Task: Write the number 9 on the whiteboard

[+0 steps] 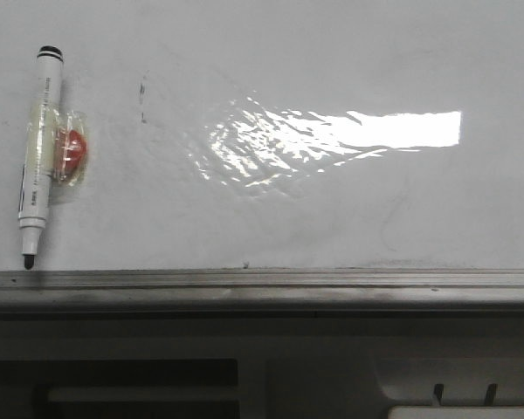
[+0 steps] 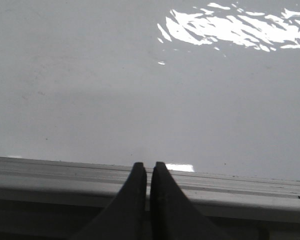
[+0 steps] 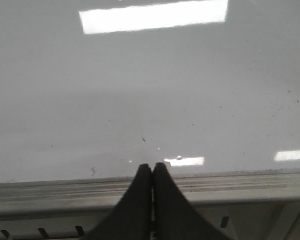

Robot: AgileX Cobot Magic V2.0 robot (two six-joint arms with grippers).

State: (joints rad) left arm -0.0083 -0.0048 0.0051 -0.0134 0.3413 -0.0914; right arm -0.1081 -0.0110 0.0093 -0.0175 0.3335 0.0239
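writing has not been started: no number 9 is seen on the whiteboard (image 1: 332, 209), the marker (image 1: 40, 148) lies near its left edge, and both grippers, left gripper (image 2: 149, 172) and right gripper (image 3: 152, 172), are pressed together empty, so the marker must be picked up next.

Strong overhead light: one bright rectangular glare patch (image 1: 393, 129), rippled at its left end. Dark grey ledge (image 1: 262, 301) runs full width below. Beneath it, a shadowed panel with slotted recesses (image 1: 140, 384).
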